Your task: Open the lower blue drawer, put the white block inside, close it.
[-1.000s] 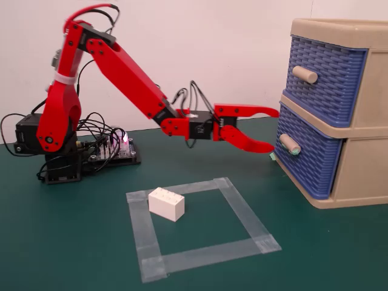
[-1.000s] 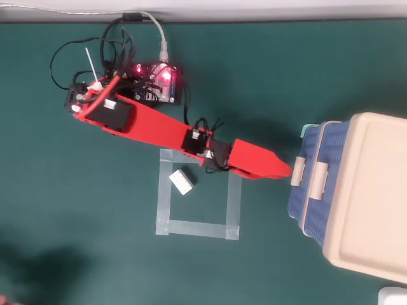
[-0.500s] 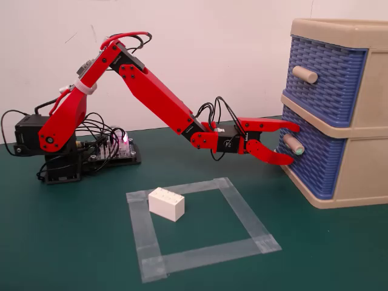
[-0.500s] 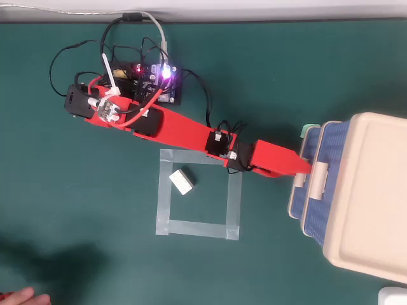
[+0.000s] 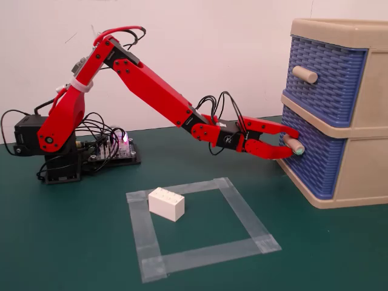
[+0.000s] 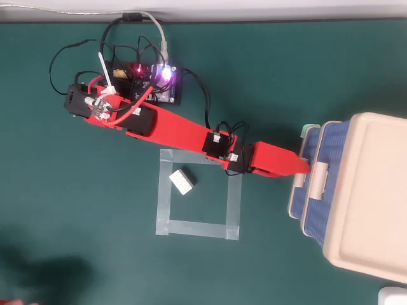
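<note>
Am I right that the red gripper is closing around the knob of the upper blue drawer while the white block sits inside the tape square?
Not quite: the fixed view shows the gripper around the lower drawer's knob, not the upper one. The white block does sit inside the tape square.

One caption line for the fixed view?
Red gripper closing around the lower blue drawer's knob; small white block waits inside the tape square.

In the fixed view, the white block (image 5: pixel 166 203) lies inside the tape square (image 5: pixel 202 227), left of the drawer cabinet (image 5: pixel 357 176); arm base (image 5: pixel 59 163) behind-left
</note>
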You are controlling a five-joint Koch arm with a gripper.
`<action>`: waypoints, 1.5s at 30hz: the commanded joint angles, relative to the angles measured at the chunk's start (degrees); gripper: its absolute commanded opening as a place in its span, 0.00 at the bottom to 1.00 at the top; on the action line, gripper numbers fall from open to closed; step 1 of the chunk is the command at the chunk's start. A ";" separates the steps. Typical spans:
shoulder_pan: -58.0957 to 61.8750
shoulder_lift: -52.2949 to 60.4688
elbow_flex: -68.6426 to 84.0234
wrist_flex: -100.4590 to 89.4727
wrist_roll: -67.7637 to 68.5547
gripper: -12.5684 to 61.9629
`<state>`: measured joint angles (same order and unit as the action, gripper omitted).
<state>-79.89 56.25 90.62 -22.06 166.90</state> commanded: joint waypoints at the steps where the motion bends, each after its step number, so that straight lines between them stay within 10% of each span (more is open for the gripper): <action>1: -0.53 6.42 4.83 -0.79 5.10 0.06; 12: 2.90 36.12 45.70 -0.97 7.73 0.07; 17: 3.52 37.62 46.76 -0.70 7.56 0.63; 26: 15.64 70.84 40.96 61.52 -4.39 0.63; 30: 19.86 66.09 23.47 92.81 -20.21 0.62; 38: 22.15 50.54 13.97 96.06 -68.64 0.62; 45: 23.03 42.45 8.53 92.11 -71.89 0.62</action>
<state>-56.16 98.53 100.99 70.31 94.13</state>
